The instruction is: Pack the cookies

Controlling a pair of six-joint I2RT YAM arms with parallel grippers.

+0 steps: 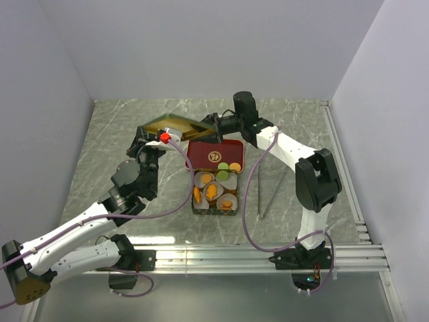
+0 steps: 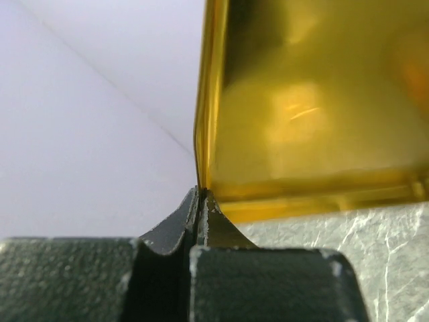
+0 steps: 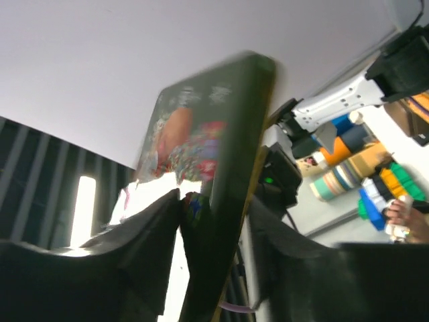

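Over the middle of the grey marble table (image 1: 114,134), both arms reach in to one load: the tin's lid (image 1: 171,125), held up off the surface and tilted, its gold inside facing up and toward the camera overhead. I'd guess it is to be carried by two opposite edges so that it stays steady while it is brought round to the box.

The left gripper (image 2: 200,201) is pinched tight on the lid's thin rim, and its wrist view shows the two fingers closed with only the metal edge between them. The right gripper (image 3: 214,204) straddles the other side, one finger on the printed outer face and one behind. It looks to be still closing there, though that view is blurred.

Just in front of the lid and below it sits the open tin (image 1: 216,210), square to the arms, its top uncovered. A red panel with a gold emblem (image 1: 214,154) lies at its far end, outside the tin. White paper cups (image 1: 203,178) line the near part.

Some cookies (image 1: 213,192) are in the tin, orange rounds and a green one sitting in the cups, and a green and an orange one lie on the red panel. Packing is not finished, with those two still outside the tin.
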